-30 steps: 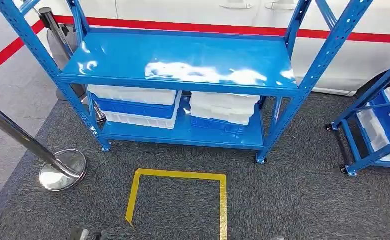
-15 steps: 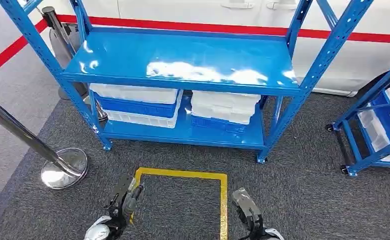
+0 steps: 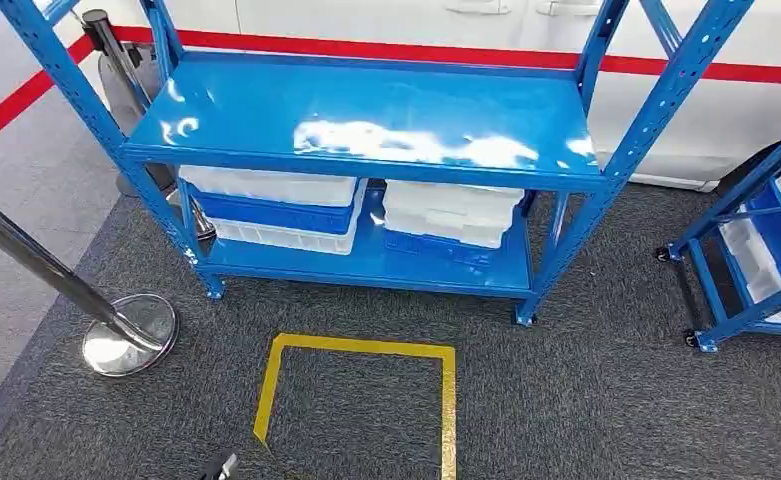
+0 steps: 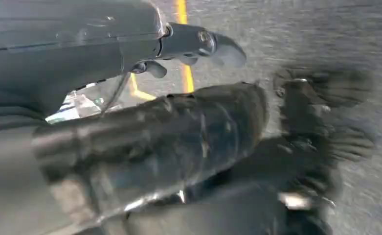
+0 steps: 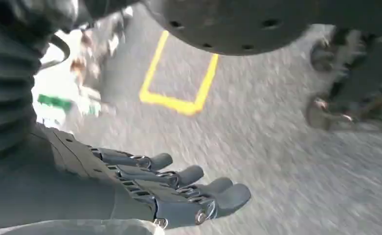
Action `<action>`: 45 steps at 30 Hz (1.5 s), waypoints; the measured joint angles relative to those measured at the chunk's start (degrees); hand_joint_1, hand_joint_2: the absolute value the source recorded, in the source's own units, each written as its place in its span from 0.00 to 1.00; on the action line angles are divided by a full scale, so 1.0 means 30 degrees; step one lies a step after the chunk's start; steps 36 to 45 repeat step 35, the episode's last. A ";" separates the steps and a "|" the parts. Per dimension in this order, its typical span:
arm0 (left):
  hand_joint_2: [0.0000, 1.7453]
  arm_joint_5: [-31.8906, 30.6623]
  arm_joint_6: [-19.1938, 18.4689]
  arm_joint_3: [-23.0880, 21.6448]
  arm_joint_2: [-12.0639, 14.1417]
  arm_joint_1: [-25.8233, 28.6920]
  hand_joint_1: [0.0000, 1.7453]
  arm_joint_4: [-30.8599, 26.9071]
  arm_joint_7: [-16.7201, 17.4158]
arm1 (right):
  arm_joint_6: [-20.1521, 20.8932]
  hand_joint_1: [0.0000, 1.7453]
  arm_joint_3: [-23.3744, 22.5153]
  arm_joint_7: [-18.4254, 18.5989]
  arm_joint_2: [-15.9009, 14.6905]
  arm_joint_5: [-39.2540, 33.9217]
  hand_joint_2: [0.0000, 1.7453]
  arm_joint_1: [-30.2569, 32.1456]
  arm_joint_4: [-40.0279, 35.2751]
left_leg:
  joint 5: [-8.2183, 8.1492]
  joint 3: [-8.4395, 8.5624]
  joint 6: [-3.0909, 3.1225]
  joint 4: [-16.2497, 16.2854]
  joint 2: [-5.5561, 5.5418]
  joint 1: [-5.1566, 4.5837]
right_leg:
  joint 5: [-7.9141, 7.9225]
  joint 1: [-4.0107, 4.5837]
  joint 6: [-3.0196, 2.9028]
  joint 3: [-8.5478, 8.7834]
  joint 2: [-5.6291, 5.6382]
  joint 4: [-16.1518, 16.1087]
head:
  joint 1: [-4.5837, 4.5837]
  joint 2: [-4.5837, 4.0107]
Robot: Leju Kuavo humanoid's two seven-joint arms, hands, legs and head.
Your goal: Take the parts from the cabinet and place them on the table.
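The blue metal cabinet [image 3: 366, 110] stands ahead with a bare, shiny top shelf. On its lower shelf sit two stacks of white and blue part bins, one on the left [image 3: 276, 210] and one on the right [image 3: 451, 220]. What lies inside them is hidden. A tip of my left hand [image 3: 228, 468] peeks in at the bottom edge of the head view, well short of the cabinet. In the blurred left wrist view my left hand [image 4: 198, 46] hangs over the carpet with its thumb out and nothing in it. My right hand [image 5: 179, 188] hangs low with straight fingers, holding nothing.
A yellow tape square [image 3: 361, 400] marks the dark carpet in front of the cabinet. A leaning chrome post with a round base [image 3: 126, 335] stands at the left. A second blue wheeled rack [image 3: 756, 250] with bins stands at the right. A red barrier belt runs in front of the white vehicle behind.
Half a second ago both hands were raised into the bottom of the head view; now they have dropped, leaving a tip of the left. The view has shifted slightly.
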 joint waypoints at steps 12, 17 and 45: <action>1.00 -0.0804 -0.2057 0.0757 0.0919 0.0757 0.00 0.1333 -0.5971 | 0.3775 0.00 -0.2373 -0.7486 -0.0844 -0.2007 1.00 0.0560 0.2972 | -0.0046 0.0025 0.0003 0.0002 0.0041 0.0012 | -0.0027 0.0019 0.0008 0.0045 0.0080 0.0000 | 0.0015 0.0000; 1.00 -0.3190 -0.2871 -0.0489 0.1792 0.0952 0.00 0.1537 -1.2380 | 0.4851 0.00 -0.1826 -1.1541 -0.0297 -0.0928 1.00 0.0176 0.3124 | -0.0044 0.0054 -0.0002 -0.0008 0.0040 0.0015 | -0.0030 0.0032 0.0003 0.0076 0.0036 0.0010 | 0.0007 0.0000; 0.00 -0.6340 -0.2317 0.3637 0.0801 0.2028 0.00 -0.1932 -0.9530 | 0.1477 0.00 -0.1820 -0.6031 0.0584 0.1752 0.00 0.1364 -0.1423 | -0.0059 0.0102 -0.0012 0.0000 0.0032 0.0031 | -0.0052 0.0038 -0.0026 0.0102 0.0042 0.0014 | 0.0015 0.0000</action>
